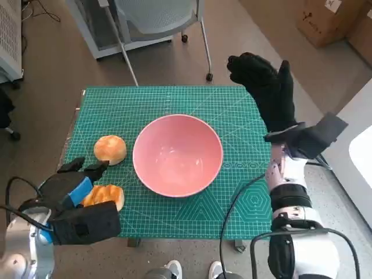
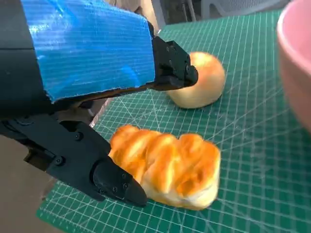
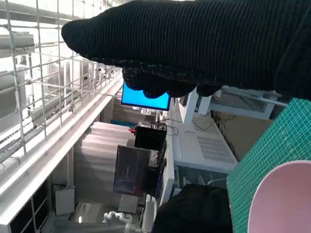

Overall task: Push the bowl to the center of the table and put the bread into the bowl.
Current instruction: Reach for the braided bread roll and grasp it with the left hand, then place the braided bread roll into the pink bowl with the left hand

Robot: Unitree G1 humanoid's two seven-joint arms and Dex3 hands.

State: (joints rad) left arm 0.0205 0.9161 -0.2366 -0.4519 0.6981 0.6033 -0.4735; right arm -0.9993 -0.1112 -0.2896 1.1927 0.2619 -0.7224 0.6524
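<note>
With the bowl (image 1: 178, 154) mid-table, my left hand (image 1: 74, 189) spreads empty around the soft, light bread (image 2: 167, 164) at the near-left corner, so I'd pinch its sides gently; my right hand (image 1: 266, 87) hovers empty.

Round bun (image 1: 110, 149) beyond braided bread (image 1: 104, 195), left of bowl (image 1: 177, 154)

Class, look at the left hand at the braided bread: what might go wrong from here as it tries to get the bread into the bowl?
1. The left hand has its fingers beside the braided bread, not yet round it; a shallow grip may let the bread slip.
2. The round bun lies close by and may get knocked.
3. The bread sits near the mat's edge and could be pushed off.
</note>
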